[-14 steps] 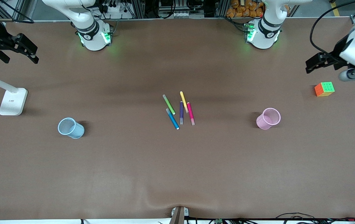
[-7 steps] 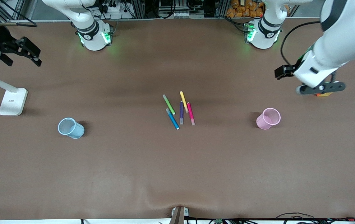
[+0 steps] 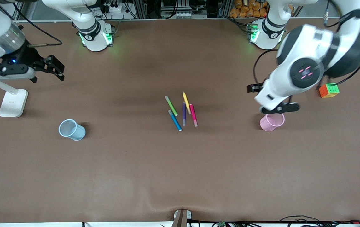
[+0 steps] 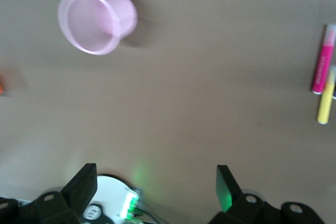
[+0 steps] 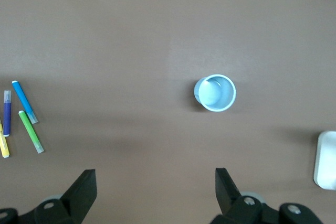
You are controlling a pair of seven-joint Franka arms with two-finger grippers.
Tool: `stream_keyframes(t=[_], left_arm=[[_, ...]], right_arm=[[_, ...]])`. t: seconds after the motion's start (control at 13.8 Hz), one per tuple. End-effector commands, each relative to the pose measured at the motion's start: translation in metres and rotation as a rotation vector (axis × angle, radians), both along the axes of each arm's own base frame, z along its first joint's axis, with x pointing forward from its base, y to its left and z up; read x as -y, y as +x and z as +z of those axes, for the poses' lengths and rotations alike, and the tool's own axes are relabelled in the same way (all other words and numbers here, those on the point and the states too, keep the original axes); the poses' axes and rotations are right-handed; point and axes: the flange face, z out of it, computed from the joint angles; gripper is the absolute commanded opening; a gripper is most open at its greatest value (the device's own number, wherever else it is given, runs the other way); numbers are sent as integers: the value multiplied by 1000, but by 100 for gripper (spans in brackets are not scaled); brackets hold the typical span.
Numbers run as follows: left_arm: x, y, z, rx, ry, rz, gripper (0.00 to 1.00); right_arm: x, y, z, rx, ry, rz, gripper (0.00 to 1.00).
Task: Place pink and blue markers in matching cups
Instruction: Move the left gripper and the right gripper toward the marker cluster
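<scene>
Front view: over a matte brown table (image 3: 180, 176), the left gripper (image 4: 156, 182) hangs near the thin-rimmed pink cup (image 3: 272, 122), the right gripper (image 5: 156, 183) above the blue cup (image 3: 72, 129), both jaws released. Slim pink marker (image 3: 193, 115) and blue marker (image 3: 175, 120) lie mid-table among other pens; each demands a centred pinch.

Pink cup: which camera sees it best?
The left wrist view. There the whole pink cup shows, big, with its round rim and inside clear. In the front view the left arm covers part of the pink cup, so only its lower part peeks out. The right wrist view does not show it at all.
</scene>
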Motion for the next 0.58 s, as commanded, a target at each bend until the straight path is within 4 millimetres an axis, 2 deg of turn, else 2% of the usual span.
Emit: stream_keyframes(t=[0.0,0.15,0.44,0.51], left_arm=[[12,21,-27,-51,-47,68,100],[13,30,-40,-60,-51,77,100],[13,31,-22,-31,-62,76,100],[13,32,-11,-14,-72,77,100]], right_arm=[[-19,12,-18,-2,-5,-11,100],[-42,17,-33,-13,-1,-32,100],[-63,28,-60,-31,-2,-1,100],[-70,30,-66,-29,-1,10,100]])
